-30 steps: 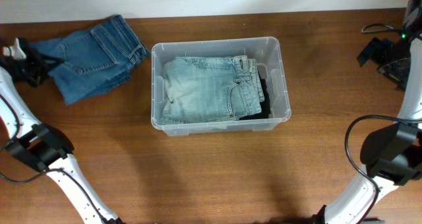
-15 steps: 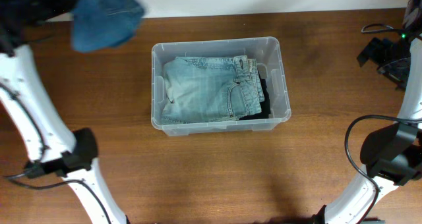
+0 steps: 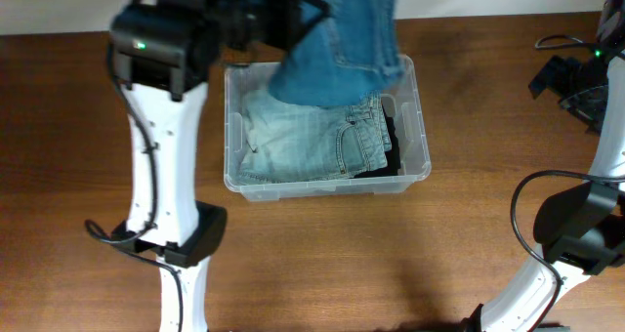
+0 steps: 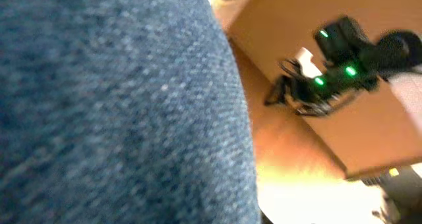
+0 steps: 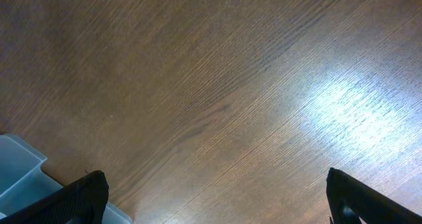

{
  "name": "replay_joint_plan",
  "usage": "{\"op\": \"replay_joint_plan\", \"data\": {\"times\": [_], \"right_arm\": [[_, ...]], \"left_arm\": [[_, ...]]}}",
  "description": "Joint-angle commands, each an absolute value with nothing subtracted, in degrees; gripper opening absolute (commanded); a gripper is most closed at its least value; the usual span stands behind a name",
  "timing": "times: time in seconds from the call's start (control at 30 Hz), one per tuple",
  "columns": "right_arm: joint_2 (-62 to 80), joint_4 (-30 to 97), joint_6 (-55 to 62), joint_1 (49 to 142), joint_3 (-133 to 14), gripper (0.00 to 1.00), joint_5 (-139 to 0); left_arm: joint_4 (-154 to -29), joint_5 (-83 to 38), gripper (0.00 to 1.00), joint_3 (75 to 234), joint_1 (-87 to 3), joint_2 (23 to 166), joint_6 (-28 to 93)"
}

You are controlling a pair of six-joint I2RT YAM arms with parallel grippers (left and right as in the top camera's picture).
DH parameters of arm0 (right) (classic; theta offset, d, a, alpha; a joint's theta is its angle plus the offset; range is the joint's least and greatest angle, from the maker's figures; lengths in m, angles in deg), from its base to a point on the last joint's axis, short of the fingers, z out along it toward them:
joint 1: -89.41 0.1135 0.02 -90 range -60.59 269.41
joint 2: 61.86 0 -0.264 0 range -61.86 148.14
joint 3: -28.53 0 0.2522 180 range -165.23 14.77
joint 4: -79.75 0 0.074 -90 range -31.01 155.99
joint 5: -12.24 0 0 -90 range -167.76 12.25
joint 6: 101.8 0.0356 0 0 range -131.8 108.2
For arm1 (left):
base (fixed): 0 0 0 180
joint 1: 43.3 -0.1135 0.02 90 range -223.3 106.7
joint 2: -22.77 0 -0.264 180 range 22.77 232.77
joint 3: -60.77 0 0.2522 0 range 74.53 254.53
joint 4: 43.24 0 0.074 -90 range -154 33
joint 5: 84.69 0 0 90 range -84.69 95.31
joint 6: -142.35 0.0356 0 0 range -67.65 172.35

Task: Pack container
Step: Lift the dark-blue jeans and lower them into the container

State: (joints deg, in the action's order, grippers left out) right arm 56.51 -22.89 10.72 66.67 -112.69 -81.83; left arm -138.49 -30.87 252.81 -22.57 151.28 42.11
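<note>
Lifted across, dark jeans [image 3: 347,39] hang over the container [image 3: 421,156], gripped by left claw [image 3: 309,10]; right claw [image 5: 211,204] spread wide.

Pale folded jeans [image 3: 303,146] lie in the container [image 3: 322,186] on the wooden worktop [image 3: 391,264], with black cloth [image 3: 392,137] beside them. Darker jeans [image 3: 342,49] hang above. A black cable [image 3: 557,41] lies at far right.

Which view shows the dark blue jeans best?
Overhead: the dark blue jeans hang over the container's back edge, shape clear. Left wrist shows only blurred denim up close; right wrist shows none, just table and a container corner.
</note>
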Motion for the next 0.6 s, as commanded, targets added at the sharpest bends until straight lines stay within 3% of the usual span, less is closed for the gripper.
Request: {"op": "replay_joint_plan", "data": {"times": [0.0, 0.27, 0.57], "right_arm": [[56.64, -22.91, 11.40, 66.52, -112.50, 0.98, -82.55], [56.64, -22.93, 11.40, 66.52, -112.50, 0.98, -82.55], [56.64, -22.93, 11.40, 66.52, -112.50, 0.98, -82.55]], "left_arm": [[-139.17, -30.48, 0.01, 254.14, -18.40, 149.22, 43.40], [-148.24, -21.58, 0.01, 253.33, -14.53, 149.37, 39.95], [-143.22, -21.65, 0.01, 247.06, -13.74, 149.37, 37.34]]}}
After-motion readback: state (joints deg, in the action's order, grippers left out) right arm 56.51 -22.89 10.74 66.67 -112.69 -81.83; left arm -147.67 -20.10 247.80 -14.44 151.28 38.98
